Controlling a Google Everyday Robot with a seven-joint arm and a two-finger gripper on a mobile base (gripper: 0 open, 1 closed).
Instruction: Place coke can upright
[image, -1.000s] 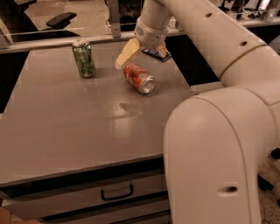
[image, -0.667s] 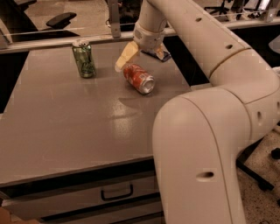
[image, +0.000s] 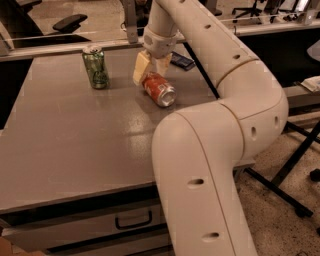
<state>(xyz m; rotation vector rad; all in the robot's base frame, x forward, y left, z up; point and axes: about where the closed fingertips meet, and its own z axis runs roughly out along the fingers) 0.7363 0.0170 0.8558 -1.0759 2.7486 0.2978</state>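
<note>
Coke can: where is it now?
In the camera view, the coke can lies on its side on the table's far middle, right of the upright green can, with the end effector at its far end.

Cream-white arm (image: 227, 105) of thick rounded segments, dark oval holes, pale yellow gripper (image: 150, 75) at its far end

the gripper (image: 150, 75) hangs at the 11 o'clock end of the coke can (image: 160, 90) and covers that end. the can's white markings are too blurred to read. the arm (image: 240, 100) runs off the top and bottom edges and hides the surface's (image: 75, 145) 3 o'clock side. a dark flat thing (image: 181, 61), partly behind the arm, cannot be made out.
</note>
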